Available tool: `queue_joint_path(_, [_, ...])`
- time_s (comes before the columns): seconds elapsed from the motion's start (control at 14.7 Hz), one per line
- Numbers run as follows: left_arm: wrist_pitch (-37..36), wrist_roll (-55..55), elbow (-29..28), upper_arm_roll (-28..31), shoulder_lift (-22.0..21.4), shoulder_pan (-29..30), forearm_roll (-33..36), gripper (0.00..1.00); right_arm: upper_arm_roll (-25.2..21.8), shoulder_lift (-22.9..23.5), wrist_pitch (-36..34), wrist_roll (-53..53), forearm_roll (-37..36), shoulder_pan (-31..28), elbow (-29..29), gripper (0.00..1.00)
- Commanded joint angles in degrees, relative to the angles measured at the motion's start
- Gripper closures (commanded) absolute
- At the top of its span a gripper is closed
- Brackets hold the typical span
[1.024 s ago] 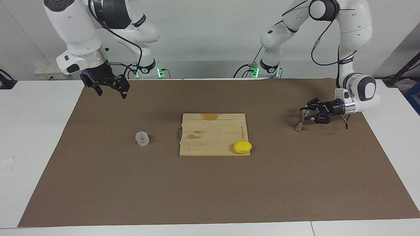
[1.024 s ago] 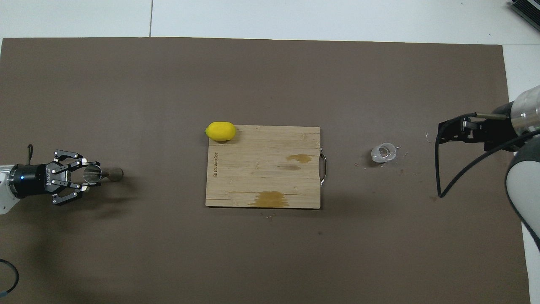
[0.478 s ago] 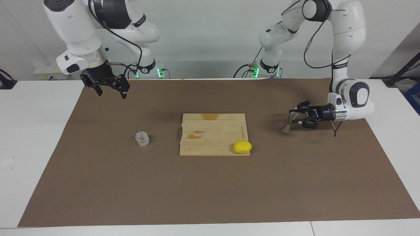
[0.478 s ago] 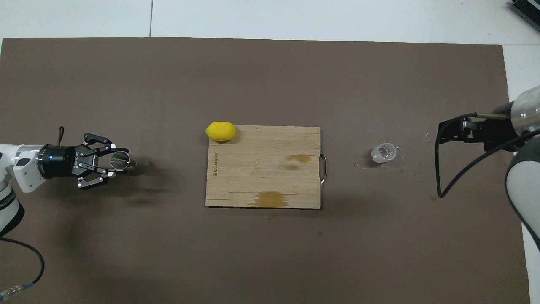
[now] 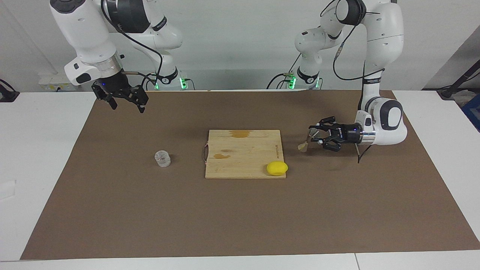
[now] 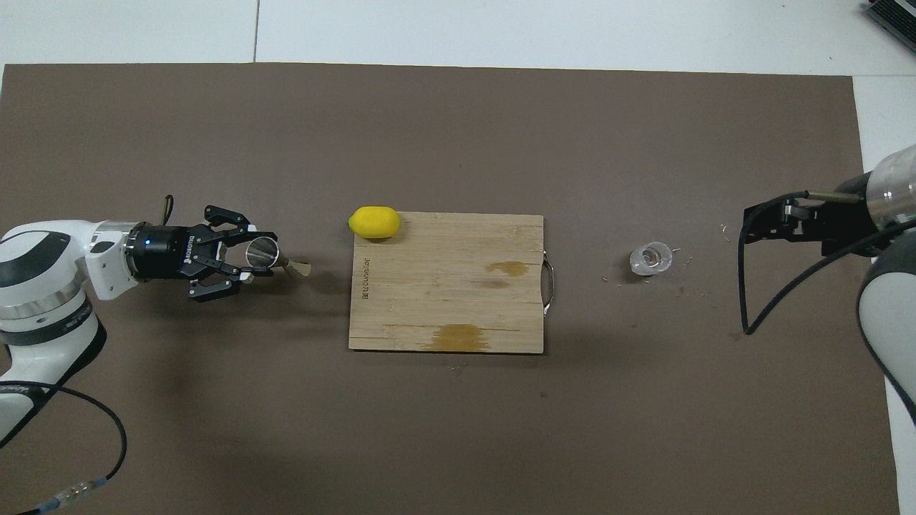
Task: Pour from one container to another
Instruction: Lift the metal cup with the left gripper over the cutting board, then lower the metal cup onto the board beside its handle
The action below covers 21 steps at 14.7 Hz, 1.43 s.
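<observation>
The clear glass cup [image 5: 162, 158] [image 6: 651, 259] stands upright on the brown mat, between the cutting board and the right arm's end of the table. The metal hourglass jigger [image 5: 304, 143] [image 6: 270, 257] hangs tilted well above the mat beside the board, toward the left arm's end. My left gripper [image 5: 314, 137] [image 6: 250, 259] reaches in level and is shut on the jigger's upper cone. My right gripper [image 5: 127, 108] [image 6: 771, 222] waits open and empty, raised over the mat's end by the right arm's base, well apart from the cup.
A wooden cutting board [image 5: 243, 150] [image 6: 447, 300] with darker stains lies mid-mat, its wire handle toward the cup. A yellow lemon [image 5: 277, 168] [image 6: 374, 222] rests on the board's corner farthest from the robots, toward the left arm's end. Small crumbs lie around the cup.
My left gripper has carried the jigger from near the left arm's end of the mat toward the cutting board. The right arm and the cup have not moved.
</observation>
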Motion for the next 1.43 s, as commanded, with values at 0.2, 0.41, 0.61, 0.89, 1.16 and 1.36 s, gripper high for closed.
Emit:
queue_joint_path(0.2, [5.6, -2.7, -1.3, 0.7, -0.8, -9.3, -9.4, 0.77, 0.3, -1.3, 0.0, -1.3, 1.2, -0.7, -1.1, 0.0])
queue_joint_path(0.41, [12.2, -3.1, -3.1, 0.8, -3.3, -14.7, -14.8, 0.77, 0.3, -1.3, 0.0, -1.3, 1.2, -0.7, -1.1, 0.0])
queue_joint_path(0.61, [22.7, -2.9, -6.6, 0.7, -6.8, -22.6, -21.5, 0.77, 0.3, -1.3, 0.0, -1.4, 1.2, -0.7, -1.1, 0.0])
queue_joint_path(0.89, [33.0, 3.1, -8.4, 0.7, -7.0, -34.2, -36.3, 0.74, 0.3, -1.3, 0.0, -1.4, 1.2, -0.7, -1.1, 0.0])
queue_joint_path(1.16, [39.6, 9.9, -8.4, 0.7, -6.4, -40.8, -44.4, 0.73, 0.3, -1.3, 0.0, -1.3, 1.2, -0.7, -1.1, 0.0])
queue_joint_path(1.36, [42.3, 15.0, -8.6, 0.7, -6.2, -43.0, -46.7, 0.73, 0.3, -1.3, 0.0, -1.3, 1.2, -0.7, -1.1, 0.0])
